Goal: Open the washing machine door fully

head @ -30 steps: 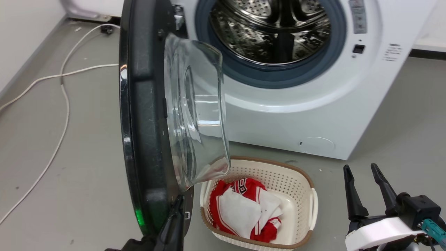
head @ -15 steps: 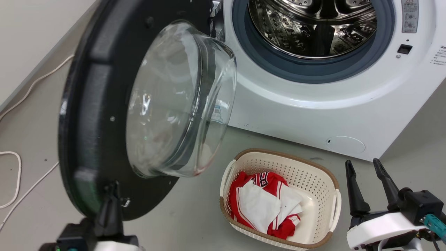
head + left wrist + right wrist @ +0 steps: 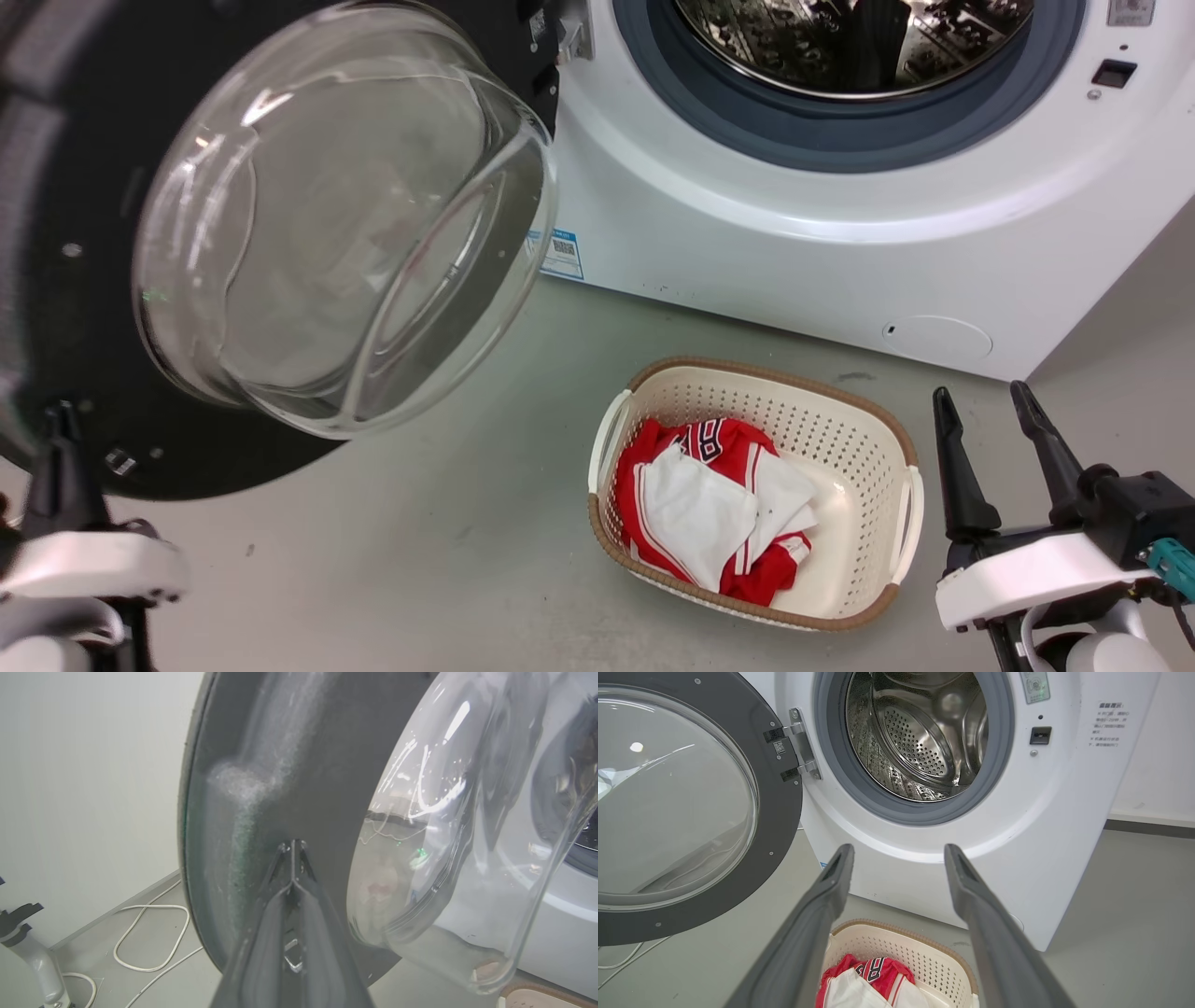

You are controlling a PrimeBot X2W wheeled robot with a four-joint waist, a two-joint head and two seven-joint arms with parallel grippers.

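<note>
The washing machine door (image 3: 327, 215) is hanging wide open, left of the washing machine (image 3: 794, 271). The left gripper (image 3: 292, 847), fingers pressed together, is resting its tips against the door's inner face. The right gripper (image 3: 978, 390) is hovering, fingers spread apart, near the laundry basket (image 3: 822, 420).

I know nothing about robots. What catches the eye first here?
The big black washing machine door with its bulging glass bowl, swung open at the left. Beside it the shiny steel drum gapes in the white washing machine, and a cream basket of red and white clothes sits on the floor in front.
</note>
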